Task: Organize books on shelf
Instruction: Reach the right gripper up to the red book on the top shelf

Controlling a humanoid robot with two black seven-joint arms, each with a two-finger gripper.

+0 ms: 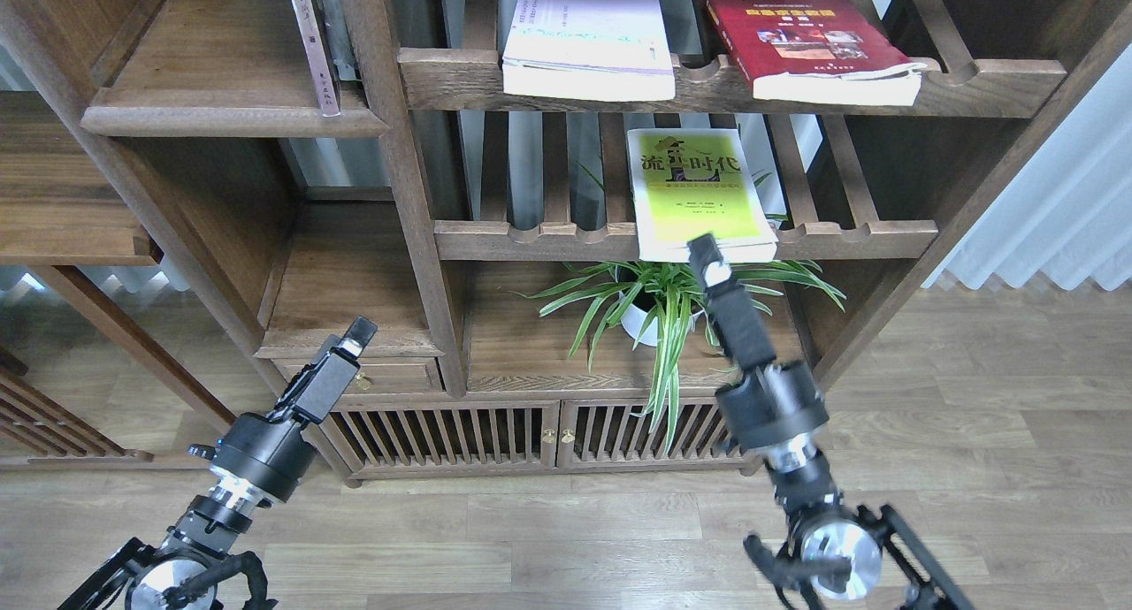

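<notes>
I see 3 books [699,190] on slatted racks, one on the shelf [230,119], upper left. Right claw [705,249] and left claw [358,334]: opening indeterminate.

a spider plant [672,305] in a white pot sits above slatted cabinet doors [531,433]; white curtain [1052,212] at right.

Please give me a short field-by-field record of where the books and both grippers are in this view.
white book: flat on upper slatted rack, left
red book: flat on upper slatted rack, right
yellow-green book: flat on middle slatted rack, above the potted plant
thin book: upright on solid shelf, upper left
right gripper: at yellow-green book's front edge; jaws unclear
left gripper: low, near drawer; holds nothing
</notes>
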